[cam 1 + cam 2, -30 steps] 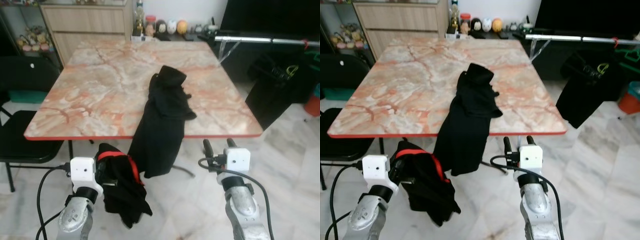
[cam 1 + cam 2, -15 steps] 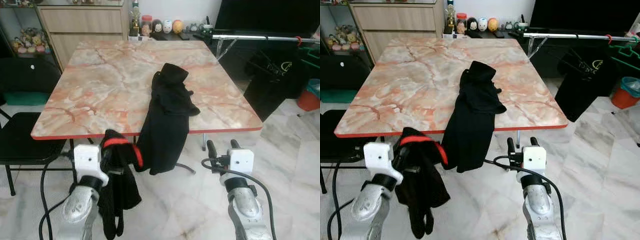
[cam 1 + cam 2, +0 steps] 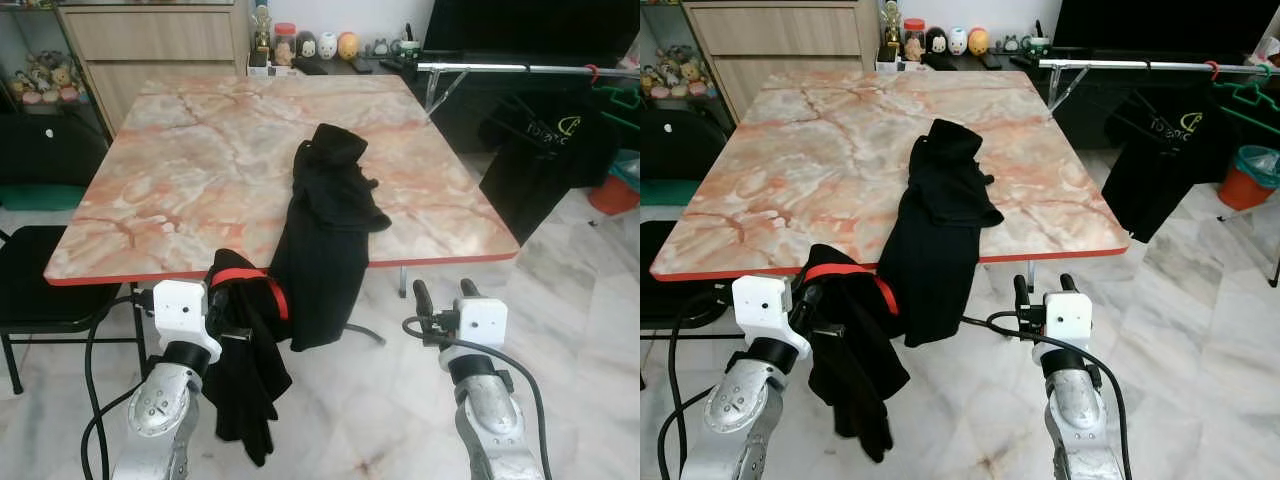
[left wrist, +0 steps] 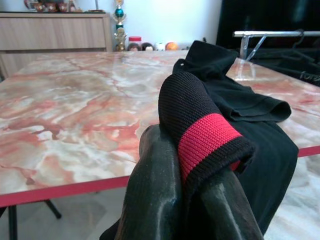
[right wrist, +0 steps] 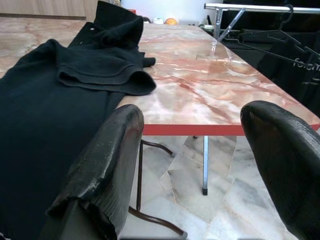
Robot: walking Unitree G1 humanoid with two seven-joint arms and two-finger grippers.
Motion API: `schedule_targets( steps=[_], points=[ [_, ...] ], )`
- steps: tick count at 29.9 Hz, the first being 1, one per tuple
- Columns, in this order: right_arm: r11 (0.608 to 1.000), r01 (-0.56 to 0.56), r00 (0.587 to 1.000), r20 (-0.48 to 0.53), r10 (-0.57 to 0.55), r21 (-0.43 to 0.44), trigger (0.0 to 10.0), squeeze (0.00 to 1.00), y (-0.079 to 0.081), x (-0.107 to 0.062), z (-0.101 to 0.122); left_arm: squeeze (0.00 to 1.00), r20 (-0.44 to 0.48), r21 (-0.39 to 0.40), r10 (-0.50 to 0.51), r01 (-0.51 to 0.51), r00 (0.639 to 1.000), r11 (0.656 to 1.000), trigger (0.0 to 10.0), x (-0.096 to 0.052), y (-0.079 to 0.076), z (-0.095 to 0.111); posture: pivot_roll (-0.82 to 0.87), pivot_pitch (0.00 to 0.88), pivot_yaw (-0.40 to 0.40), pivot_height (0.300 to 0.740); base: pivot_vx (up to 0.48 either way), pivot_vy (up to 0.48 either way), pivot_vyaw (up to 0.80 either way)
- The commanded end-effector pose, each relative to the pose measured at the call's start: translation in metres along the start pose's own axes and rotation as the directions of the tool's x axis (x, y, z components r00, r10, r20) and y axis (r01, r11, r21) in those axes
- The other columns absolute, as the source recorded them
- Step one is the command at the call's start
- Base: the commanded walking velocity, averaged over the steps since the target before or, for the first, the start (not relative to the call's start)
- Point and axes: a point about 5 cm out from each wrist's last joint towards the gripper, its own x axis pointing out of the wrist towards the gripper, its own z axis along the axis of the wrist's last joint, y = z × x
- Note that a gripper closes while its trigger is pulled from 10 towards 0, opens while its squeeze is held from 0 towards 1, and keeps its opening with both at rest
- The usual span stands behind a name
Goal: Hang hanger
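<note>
Your left end effector (image 3: 222, 318) grips the red-banded black garment (image 3: 245, 375).
Your right end effector (image 3: 444, 292) stands wide, just before the table (image 3: 190, 170).

In front of me stands a square table (image 3: 200, 170) with a pink-veined marble top and a red edge, on thin metal legs. The floor (image 3: 590, 300) is pale marble tile, glossy under even indoor light. At my left a black chair (image 3: 40, 275) sits just beside the table's near corner. Beyond the far edge, a wooden drawer cabinet (image 3: 150, 40) stands against a white wall (image 3: 330, 15), with small figurines (image 3: 325, 44) lined up beside it. A metal clothes rail (image 3: 500, 68) runs off to my right.
</note>
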Motion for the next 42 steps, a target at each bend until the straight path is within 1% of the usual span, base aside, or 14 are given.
schedule_targets(
  steps=[1,10,14,15,16,18,19,24,28,31,36,40,41,42],
  points=[
    [1.000,0.005,1.000,0.004,-0.005,-0.001,10.0,0.00,-0.003,0.001,0.001,0.00,0.055,-0.001,-0.007,0.007,0.998,1.000,10.0,0.003,-0.004,0.013,0.01,0.003,-0.025,0.740,0.000,-0.292,0.00],
    [1.000,0.007,1.000,0.003,-0.007,0.000,10.0,0.00,-0.003,0.001,0.001,0.00,0.056,0.002,-0.005,0.005,0.998,1.000,10.0,0.004,-0.003,0.014,0.01,0.003,-0.026,0.740,0.000,0.000,0.00],
    [1.000,0.007,1.000,0.004,-0.007,0.000,10.0,0.00,-0.003,0.001,0.001,0.00,0.079,0.002,0.011,-0.011,0.997,1.000,10.0,0.007,0.000,0.021,0.01,0.001,-0.028,0.740,0.000,0.000,0.00],
    [1.000,0.006,1.000,0.005,-0.006,0.000,10.0,0.00,-0.003,0.001,0.001,0.00,0.093,0.007,0.008,-0.008,0.996,1.000,10.0,0.009,0.000,0.025,0.02,0.002,-0.028,0.740,0.000,0.000,0.00],
    [1.000,0.006,1.000,0.007,-0.006,-0.002,10.0,0.00,-0.003,0.001,0.001,0.00,0.131,0.027,0.000,-0.004,0.991,1.000,10.0,0.013,-0.002,0.035,0.02,0.002,-0.028,0.740,0.000,0.000,0.00],
    [1.000,0.008,1.000,0.008,-0.008,-0.001,10.0,0.00,-0.003,0.001,0.002,0.00,0.158,0.038,0.000,-0.006,0.987,0.999,10.0,0.016,-0.002,0.042,0.01,0.003,-0.027,0.740,0.000,0.000,0.00],
    [1.000,0.007,1.000,0.009,-0.007,0.001,10.0,0.00,-0.003,0.001,0.002,0.00,0.193,0.025,0.015,-0.020,0.981,0.999,10.0,0.019,-0.001,0.051,0.02,0.002,-0.027,0.740,0.000,0.000,0.00],
    [1.000,0.006,1.000,0.012,-0.006,0.004,10.0,0.00,-0.002,0.001,0.002,0.00,0.262,0.012,0.045,-0.050,0.964,0.999,10.0,0.024,0.001,0.069,0.02,0.002,-0.026,0.740,0.000,0.000,0.00],
    [1.000,0.006,1.000,0.013,-0.006,0.006,10.0,0.00,-0.002,0.001,0.002,0.00,0.258,0.016,0.040,-0.045,0.965,0.999,10.0,0.023,0.000,0.069,0.02,0.001,-0.025,0.740,0.000,0.000,0.00],
    [1.000,0.008,1.000,0.015,-0.008,0.009,10.0,0.00,-0.002,0.001,0.002,0.00,0.237,0.019,0.045,-0.052,0.970,0.998,10.0,0.018,0.002,0.064,0.02,0.000,-0.024,0.740,0.000,0.000,0.00],
    [1.000,0.023,1.000,0.018,-0.022,-0.001,10.0,0.00,-0.007,-0.001,0.002,0.00,0.230,0.021,0.051,-0.057,0.972,0.998,10.0,0.018,0.003,0.063,0.02,0.000,-0.025,0.740,0.299,0.000,0.00],
    [0.997,0.071,0.997,-0.016,-0.071,-0.021,10.0,0.00,-0.018,-0.011,-0.007,0.00,0.227,0.019,0.045,-0.051,0.973,0.999,10.0,0.019,0.003,0.063,0.01,0.000,-0.026,0.740,0.300,0.000,0.00],
    [0.993,0.113,0.991,-0.070,-0.115,-0.035,10.0,0.00,-0.028,-0.023,-0.020,0.00,0.221,0.019,0.043,-0.048,0.974,0.999,10.0,0.019,0.003,0.061,0.01,0.000,-0.025,0.740,0.300,0.000,0.00],
    [0.993,0.113,0.991,-0.070,-0.115,-0.035,10.0,0.00,-0.028,-0.023,-0.020,0.00,0.221,0.019,0.043,-0.048,0.974,0.999,10.0,0.019,0.003,0.061,0.01,0.000,-0.025,0.740,0.300,0.000,0.00]
  ],
)
